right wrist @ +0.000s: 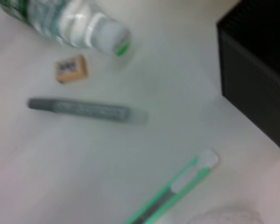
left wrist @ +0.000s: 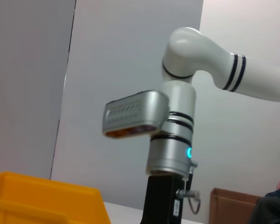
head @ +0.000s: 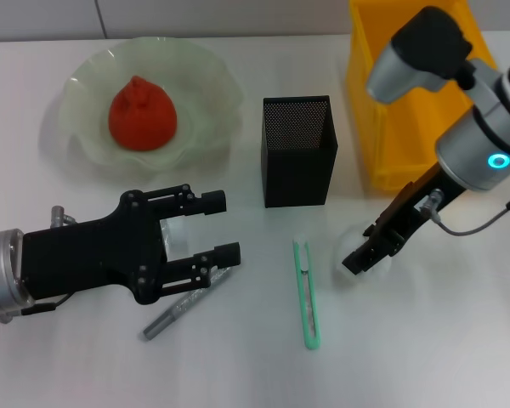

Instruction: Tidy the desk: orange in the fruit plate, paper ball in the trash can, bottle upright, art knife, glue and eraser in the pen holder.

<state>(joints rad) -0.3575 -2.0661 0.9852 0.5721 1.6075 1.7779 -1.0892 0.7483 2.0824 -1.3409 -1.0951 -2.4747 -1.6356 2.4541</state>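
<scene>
Orange sits in fruit plate; art knife lies flat.

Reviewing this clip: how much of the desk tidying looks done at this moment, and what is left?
Done: the orange sits in the fruit plate. In hand: the right gripper is down at the paper ball, beside the trash can. Left: the bottle lies flat; the art knife, glue and eraser are outside the pen holder. The left gripper is open above the glue.

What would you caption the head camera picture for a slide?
Orange already in the plate; right gripper at the paper ball, left gripper open above the glue.
</scene>
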